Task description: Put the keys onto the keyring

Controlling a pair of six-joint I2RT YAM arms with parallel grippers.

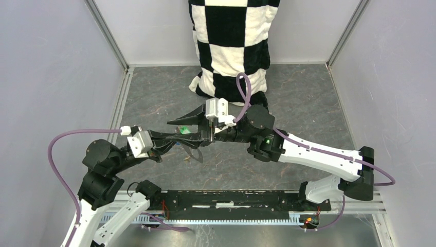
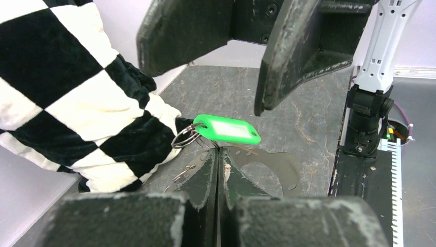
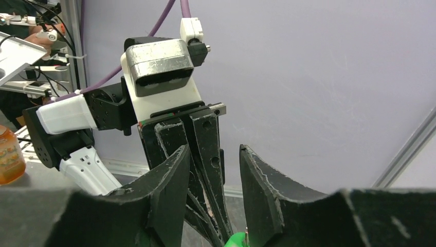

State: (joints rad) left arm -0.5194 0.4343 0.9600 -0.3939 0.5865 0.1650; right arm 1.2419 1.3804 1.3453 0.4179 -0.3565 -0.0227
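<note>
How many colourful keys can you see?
1. A green key sits just above the shut left pincer's tips, under the open right pincer, beside the checkered cloth. Other keys may be hidden behind the arms.

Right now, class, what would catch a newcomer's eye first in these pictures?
The big black-and-white checked cloth at the back of the table grabs the eye first. Next comes the bright green tag mid-table, at the tips of the shut left gripper, with the right gripper open close by.
</note>
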